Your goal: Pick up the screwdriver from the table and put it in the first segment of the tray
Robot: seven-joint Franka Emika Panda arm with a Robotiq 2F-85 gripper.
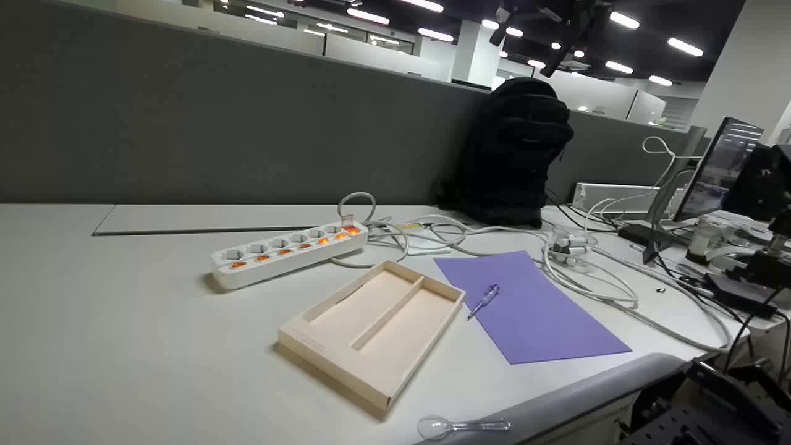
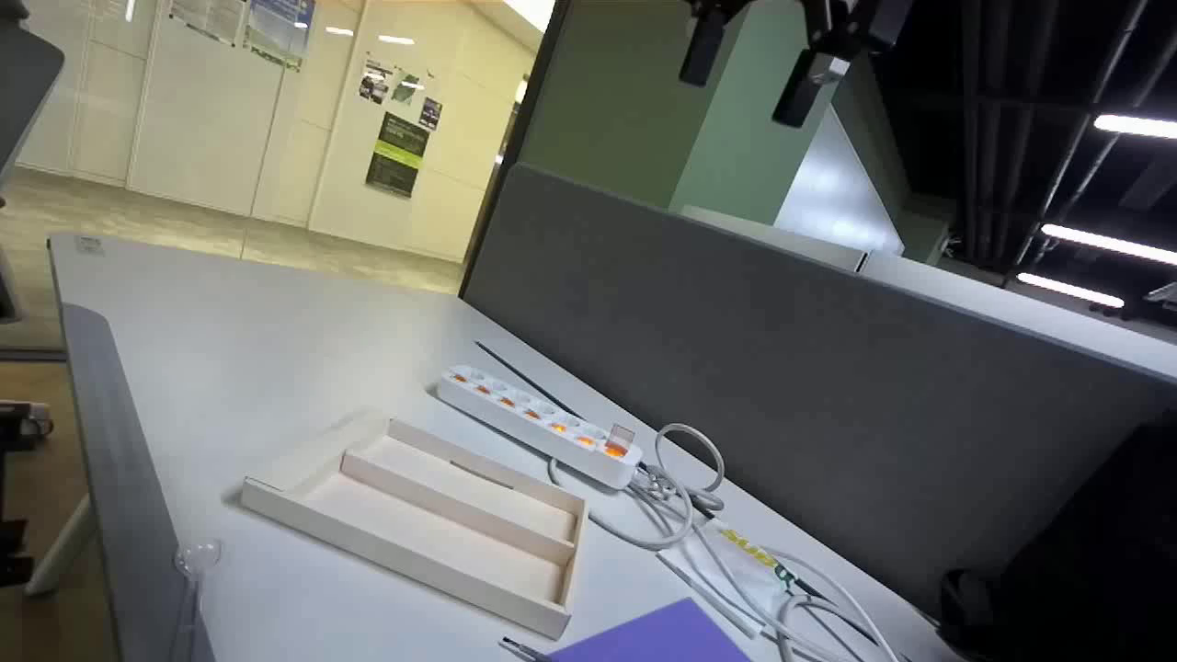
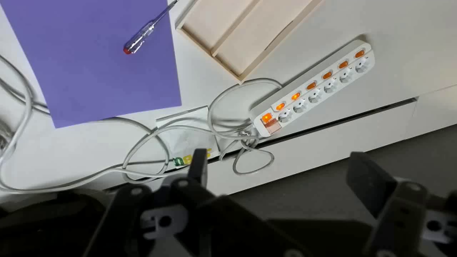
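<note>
The screwdriver (image 1: 487, 298) lies on the purple sheet beside the tray, its thin shaft reaching past the sheet's edge. In the wrist view the screwdriver (image 3: 144, 34) shows a clear handle with a red end. An exterior view shows only its shaft (image 2: 524, 650) at the bottom edge. The cream tray (image 1: 337, 364) lies on the grey-white table (image 1: 154, 346), with one lengthwise ridge and two long compartments. The tray also shows in an exterior view (image 2: 395, 561) and, cut off, in the wrist view (image 3: 223, 66). My gripper (image 2: 743, 99) is high above the table, open and empty; its fingers (image 3: 280, 156) are wide apart.
A purple sheet (image 1: 544, 321) lies right by the tray. A white power strip (image 1: 290, 256) and loose cables (image 1: 445, 232) lie behind it. A clear plastic spoon (image 1: 463, 426) is near the front edge. A black backpack (image 1: 513, 154) leans on the grey partition (image 1: 235, 123); a monitor (image 1: 720, 167) stands beyond.
</note>
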